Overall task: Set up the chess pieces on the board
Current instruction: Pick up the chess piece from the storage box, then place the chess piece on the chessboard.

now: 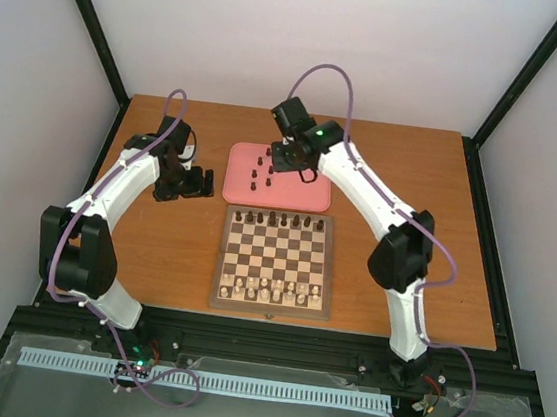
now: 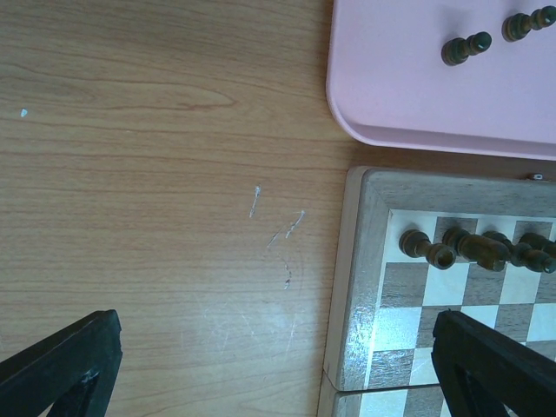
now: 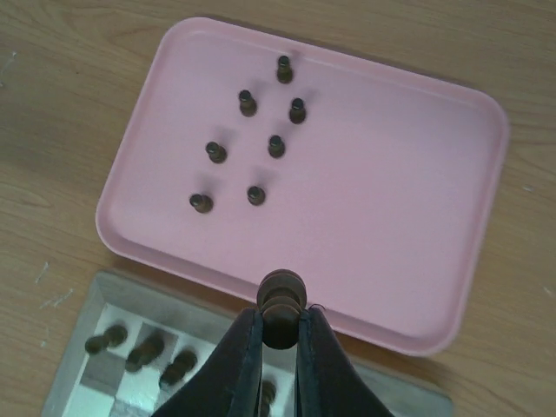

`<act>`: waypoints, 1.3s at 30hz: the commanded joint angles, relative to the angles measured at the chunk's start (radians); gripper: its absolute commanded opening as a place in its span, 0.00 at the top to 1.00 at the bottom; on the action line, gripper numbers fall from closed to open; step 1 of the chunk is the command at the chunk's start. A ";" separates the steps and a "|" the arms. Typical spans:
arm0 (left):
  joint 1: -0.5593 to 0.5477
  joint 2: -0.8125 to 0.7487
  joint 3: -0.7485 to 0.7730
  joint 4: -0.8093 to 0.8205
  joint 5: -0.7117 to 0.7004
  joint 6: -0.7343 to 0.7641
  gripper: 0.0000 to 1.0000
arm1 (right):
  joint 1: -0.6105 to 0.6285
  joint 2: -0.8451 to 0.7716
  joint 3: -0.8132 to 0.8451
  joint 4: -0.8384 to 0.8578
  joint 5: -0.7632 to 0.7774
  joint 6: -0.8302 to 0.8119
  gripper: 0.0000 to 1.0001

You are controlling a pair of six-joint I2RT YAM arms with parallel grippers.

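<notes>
Pale walls (image 1: 279,27) are enclosing a wooden table (image 1: 456,239), black struts (image 1: 90,21) lining the corners. Light is falling evenly, possibly from overhead.

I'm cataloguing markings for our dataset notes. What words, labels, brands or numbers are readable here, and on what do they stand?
No readable text in any view.
The board, the pink tray and the chess piece held in the right gripper show no lettering.
The green light on the right arm is a lamp, no sign.
</notes>
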 commanded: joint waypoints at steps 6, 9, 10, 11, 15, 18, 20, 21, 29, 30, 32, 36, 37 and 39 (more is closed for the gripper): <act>0.004 0.010 0.027 0.009 0.017 0.020 0.00 | -0.009 -0.295 -0.475 0.042 -0.014 0.094 0.97; 0.004 0.011 0.023 0.010 0.021 0.020 0.00 | -0.013 -0.384 -0.613 0.069 -0.048 0.129 0.97; 0.004 0.010 0.020 0.010 0.024 0.021 0.00 | -0.013 -0.407 -0.648 0.076 -0.057 0.136 0.97; 0.003 0.009 0.018 0.012 0.023 0.020 0.00 | -0.013 -0.423 -0.674 0.084 -0.064 0.144 0.97; 0.004 0.012 0.013 0.014 0.027 0.020 0.00 | -0.014 -0.444 -0.741 0.102 -0.084 0.157 0.97; 0.004 0.016 0.017 0.012 0.027 0.020 0.00 | -0.014 -0.444 -0.775 0.120 -0.093 0.167 0.97; 0.004 0.017 0.020 0.011 0.028 0.020 0.00 | -0.014 -0.453 -0.800 0.131 -0.099 0.174 0.97; 0.004 0.019 0.022 0.009 0.029 0.020 0.00 | -0.015 -0.454 -0.810 0.132 -0.101 0.177 0.97; 0.004 0.034 0.032 0.008 0.027 0.020 0.00 | -0.021 -0.461 -0.867 0.135 -0.110 0.183 0.97; 0.004 0.036 0.031 0.009 0.027 0.020 0.00 | -0.024 -0.459 -0.871 0.140 -0.110 0.182 0.97; 0.004 0.035 0.028 0.009 0.027 0.022 0.00 | -0.030 -0.458 -0.884 0.153 -0.106 0.182 0.97; 0.004 0.036 0.022 0.012 0.027 0.022 0.00 | -0.049 -0.475 -0.932 0.218 -0.098 0.183 0.97; 0.004 0.038 0.022 0.013 0.026 0.022 0.00 | -0.054 -0.477 -0.940 0.232 -0.099 0.181 0.97; 0.004 0.041 0.022 0.013 0.027 0.022 0.00 | -0.063 -0.470 -0.947 0.246 -0.098 0.177 0.97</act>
